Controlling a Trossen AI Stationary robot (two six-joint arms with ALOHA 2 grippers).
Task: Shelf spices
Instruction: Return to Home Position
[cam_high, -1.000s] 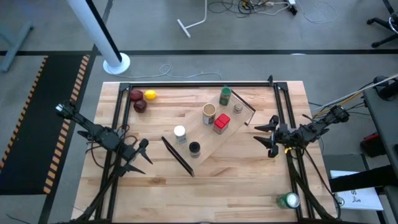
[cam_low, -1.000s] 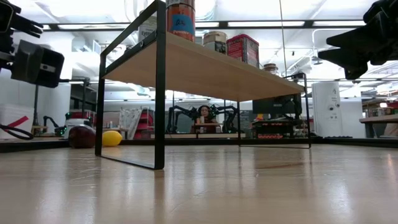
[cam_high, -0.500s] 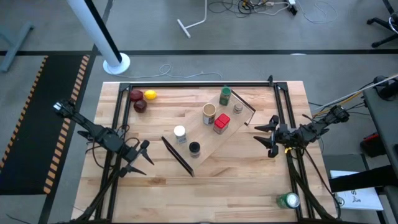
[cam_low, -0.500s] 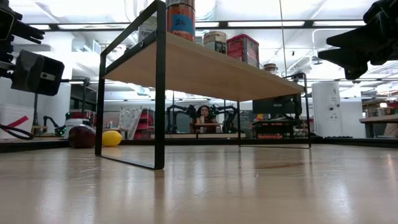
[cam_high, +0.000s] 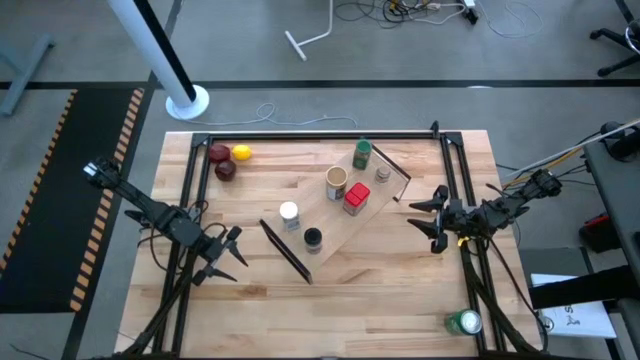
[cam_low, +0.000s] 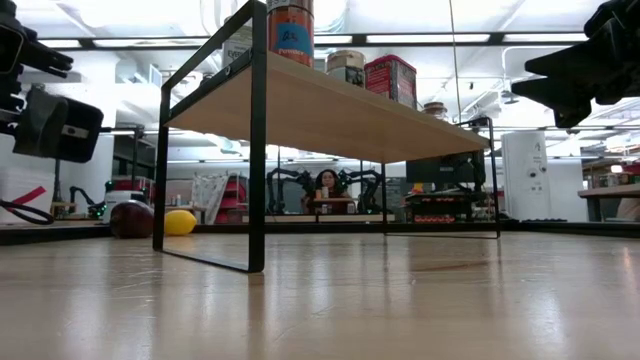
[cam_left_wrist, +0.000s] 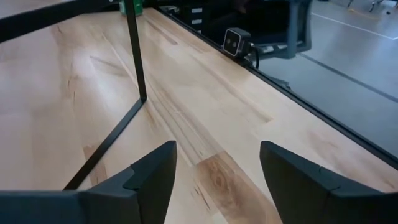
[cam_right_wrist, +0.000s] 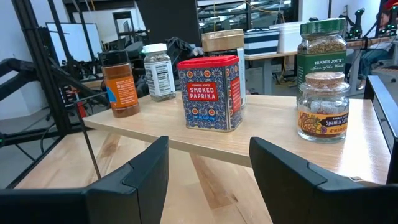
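Note:
The shelf, a pale board with a black rail at each short end, stands slantwise in the middle of the table. All six spice jars stand on it: green-lidded, tan, tiny grey-lidded, red boxy, white-lidded and black-lidded. My left gripper is open and empty, left of the shelf's near rail. My right gripper is open and empty, right of the shelf. It faces the jars, with the red tin in front.
Two dark red fruits and a yellow one lie at the far left. A green drink can stands at the near right corner. A black frame runs along the table's far and side edges. Bare wood lies in front of the shelf.
My left gripper has sunk a little, still open; the shelf and jars have stayed put.

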